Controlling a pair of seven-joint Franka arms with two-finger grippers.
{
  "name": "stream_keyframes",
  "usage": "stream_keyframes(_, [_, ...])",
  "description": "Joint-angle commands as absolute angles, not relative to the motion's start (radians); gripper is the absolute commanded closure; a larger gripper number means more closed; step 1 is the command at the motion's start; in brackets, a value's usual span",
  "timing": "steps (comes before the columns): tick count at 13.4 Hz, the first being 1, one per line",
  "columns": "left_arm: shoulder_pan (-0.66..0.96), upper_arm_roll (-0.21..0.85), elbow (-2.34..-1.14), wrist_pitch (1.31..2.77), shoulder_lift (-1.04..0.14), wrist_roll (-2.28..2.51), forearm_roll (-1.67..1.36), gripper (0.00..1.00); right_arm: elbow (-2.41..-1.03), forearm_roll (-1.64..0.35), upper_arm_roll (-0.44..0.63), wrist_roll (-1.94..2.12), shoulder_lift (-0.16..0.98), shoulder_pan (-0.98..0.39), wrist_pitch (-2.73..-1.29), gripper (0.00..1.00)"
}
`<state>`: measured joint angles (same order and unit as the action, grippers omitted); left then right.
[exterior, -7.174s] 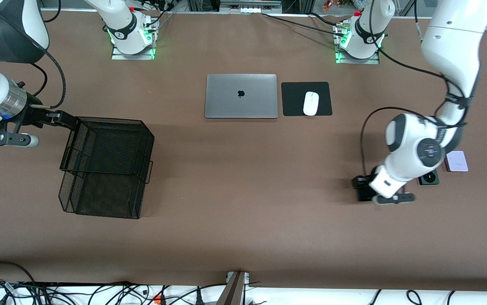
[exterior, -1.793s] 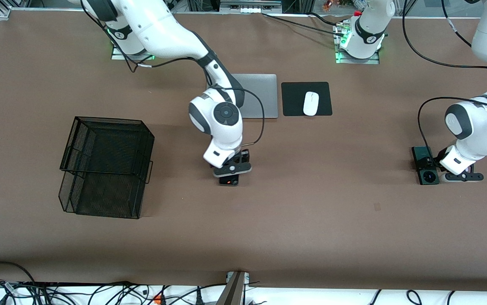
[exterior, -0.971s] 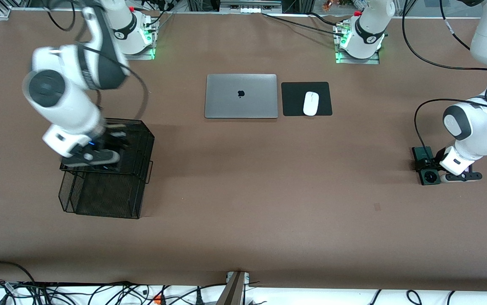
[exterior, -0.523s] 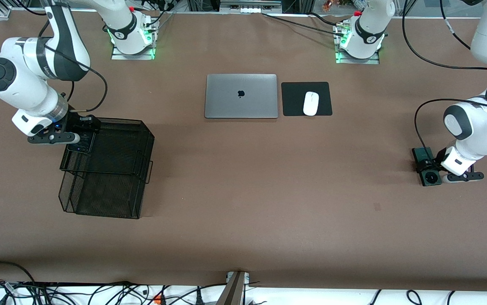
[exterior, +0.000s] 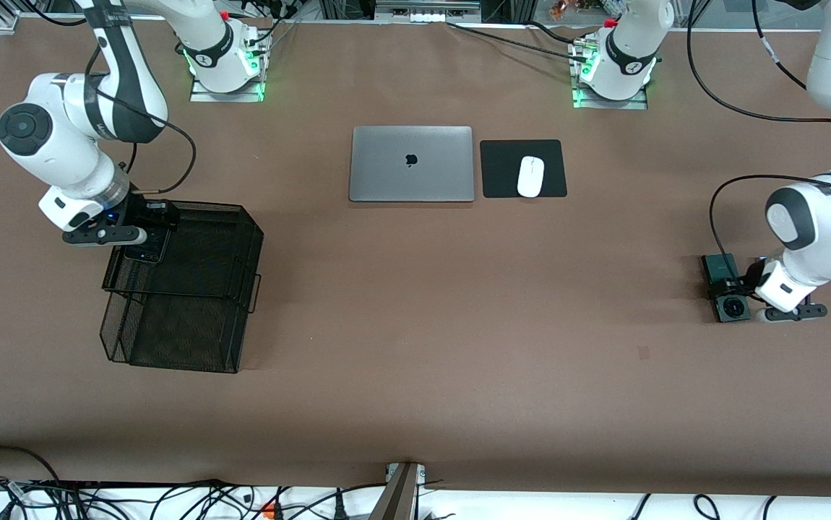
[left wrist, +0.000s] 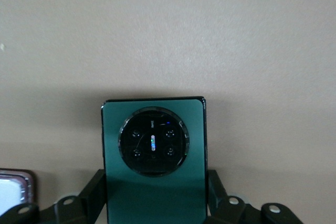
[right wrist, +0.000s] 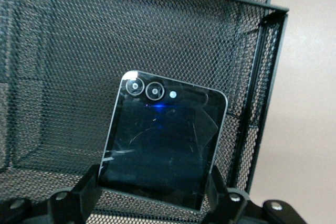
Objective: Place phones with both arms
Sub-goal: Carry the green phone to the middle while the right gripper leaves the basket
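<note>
Black wire mesh fills the space under my right gripper, which hangs over the upper tier of the two-tier basket at the right arm's end of the table. Its fingers pinch the squarish black phone by its two side edges (twin camera rings pointing into the basket). My left gripper is down at the table at the left arm's end, jaws pressed in on the sides of the dark green phone, whose round camera ring faces up. A corner of the pale lilac phone shows just beside it in the left wrist view. The grey laptop and the white mouse on its black pad sit near the bases.
</note>
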<state>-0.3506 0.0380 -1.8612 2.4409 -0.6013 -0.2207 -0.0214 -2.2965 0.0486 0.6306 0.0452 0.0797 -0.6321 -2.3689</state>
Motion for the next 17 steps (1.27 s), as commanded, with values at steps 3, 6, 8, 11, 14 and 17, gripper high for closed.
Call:
stream_keyframes(3, [-0.278,0.044,-1.757,2.313,-0.607,-0.218,-0.045,1.00,-2.303,0.037,0.649,0.052,0.112,-0.620,-2.390,0.75])
stream_keyframes(6, [-0.148,0.044,-1.724,2.290,-0.609,-0.198,-0.049,1.00,-2.301,0.017,0.649,0.052,0.117,-0.620,-2.395,0.28])
stream_keyframes(8, [-0.053,0.043,-1.723,2.290,-0.609,-0.120,-0.048,1.00,-2.299,0.011,0.649,0.051,0.117,-0.620,-2.395,0.02])
stream_keyframes(11, [0.102,0.043,-1.720,2.267,-0.607,0.045,-0.043,1.00,-2.296,0.009,0.649,0.049,0.117,-0.620,-2.393,0.01])
stream_keyframes(14, [0.277,0.043,-1.642,2.232,-0.636,0.327,-0.040,1.00,-2.267,0.009,0.649,0.046,0.114,-0.620,-2.385,0.01])
stream_keyframes(17, [0.437,0.043,-1.521,2.221,-0.716,0.568,-0.040,1.00,-2.202,0.009,0.650,0.046,0.100,-0.620,-2.308,0.01])
